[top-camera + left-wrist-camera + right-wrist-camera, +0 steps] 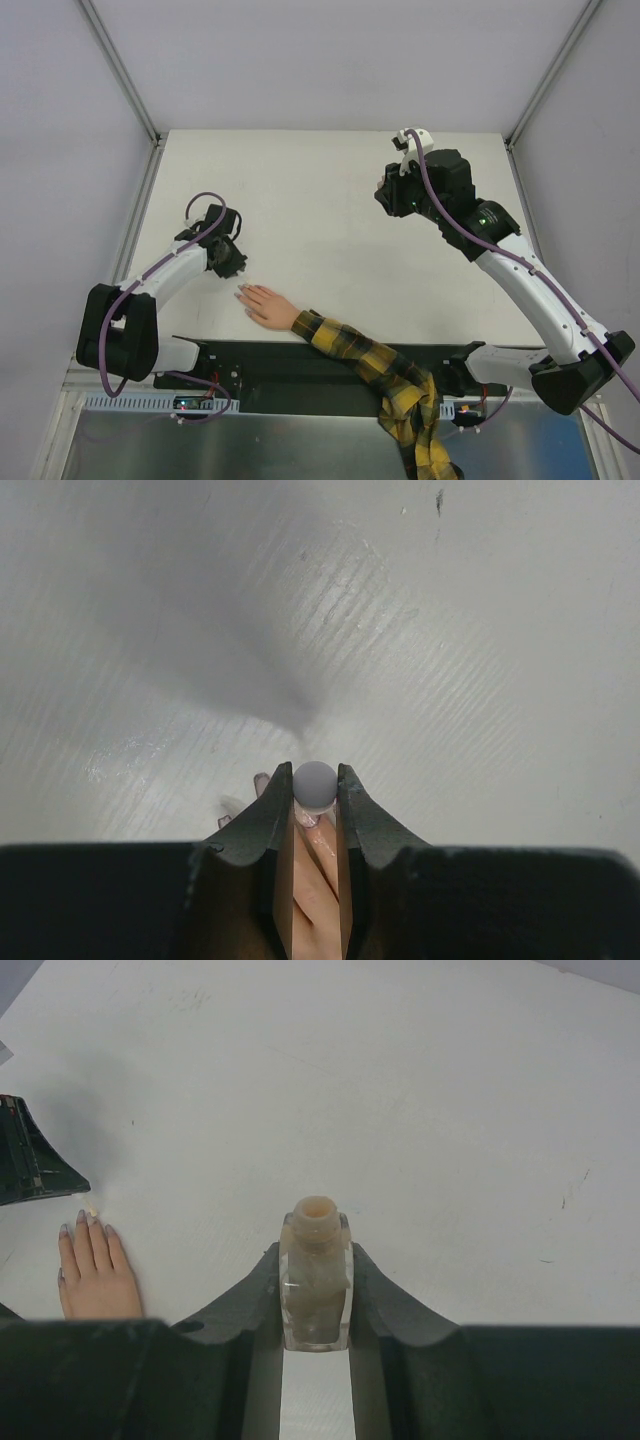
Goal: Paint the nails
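Observation:
A small flesh-coloured hand (268, 306) lies flat on the table at the end of a yellow-and-black plaid sleeve (385, 375). Its tiny pale nails (241, 291) point up-left; they also show in the right wrist view (82, 1217). My left gripper (228, 262) hovers just beyond the fingertips, shut on a grey round brush cap (315, 784), with the fingers (318, 880) seen between its jaws. My right gripper (388, 196) is far off at the upper right, shut on an open clear polish bottle (316, 1280).
The white table (320, 200) is walled by grey panels at left, right and back. A black base strip (270, 362) runs along the near edge under the sleeve. The left gripper's black tip (30, 1160) shows at the left of the right wrist view.

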